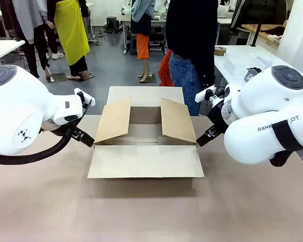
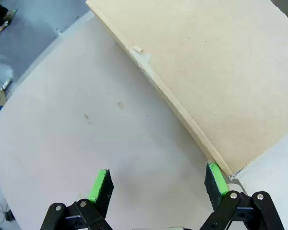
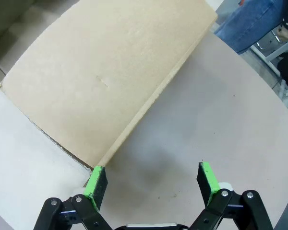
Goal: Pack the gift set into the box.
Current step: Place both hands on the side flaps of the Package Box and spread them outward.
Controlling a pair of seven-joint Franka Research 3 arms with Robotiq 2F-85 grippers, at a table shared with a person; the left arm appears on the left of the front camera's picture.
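White rounded arms [image 1: 20,111]; black left claw [image 2: 158,181] and right claw [image 3: 151,178], green pads [image 2: 98,184].

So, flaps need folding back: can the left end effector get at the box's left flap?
Probably yes: the left end effector is open beside the box, and nothing blocks its left flap.

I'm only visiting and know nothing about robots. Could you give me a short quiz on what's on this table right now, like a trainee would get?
1. True or false: the left pincer is clamped on a flap of the box.
2. Which flap of the box sticks out over the table, on the robot's side? A) the near one B) the left one C) the right one
3. Fill in: the right pincer, close to the box's near right corner, is ____.

Key:
1. False. Its jaws stand apart with only table between them.
2. A. The left and right flaps slant upward.
3. open
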